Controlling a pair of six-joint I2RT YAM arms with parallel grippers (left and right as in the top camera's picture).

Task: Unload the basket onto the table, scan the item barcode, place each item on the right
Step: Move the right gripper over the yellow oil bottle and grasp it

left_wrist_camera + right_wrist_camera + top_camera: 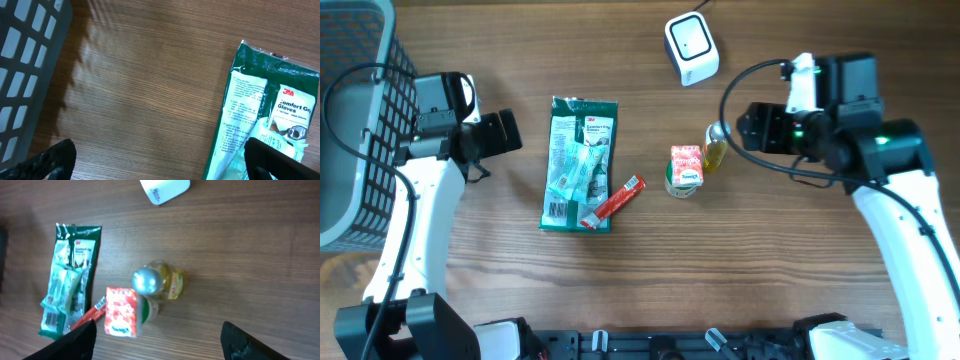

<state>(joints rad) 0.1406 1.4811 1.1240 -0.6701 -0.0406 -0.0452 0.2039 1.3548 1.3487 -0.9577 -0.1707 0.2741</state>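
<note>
Fingers (75, 342) of the right gripper (159, 330) stand spread wide, pinching nothing, and we see them hanging above the table with a small bottle (167, 282) below and between them. That bottle, the item nearest this gripper, stands upright near the middle of the table. It is clear-walled and holds yellow liquid under a round silver cap. Just beside it lies a boxy red and white carton (121, 312), resting on a round container with a green rim (682, 188); what either holds we cannot tell. Farther out, 1 thin red sachet (617, 200) lies tilted across a corner of a glossy green glove packet (580, 165), labelled Comfort Grip Gloves, with a small pale teal pouch lying on top and a barcode near one end. A white scanner (691, 47) with rounded corners sits toward the far edge, apart from the bottle. The left gripper (160, 150) is also spread and holds nothing, hovering beside the packet on the basket's side. Past it stands a grey plastic basket (350, 120) with grid walls. All of this rests on a brown wooden table (800, 280) with fine straight grain.
</note>
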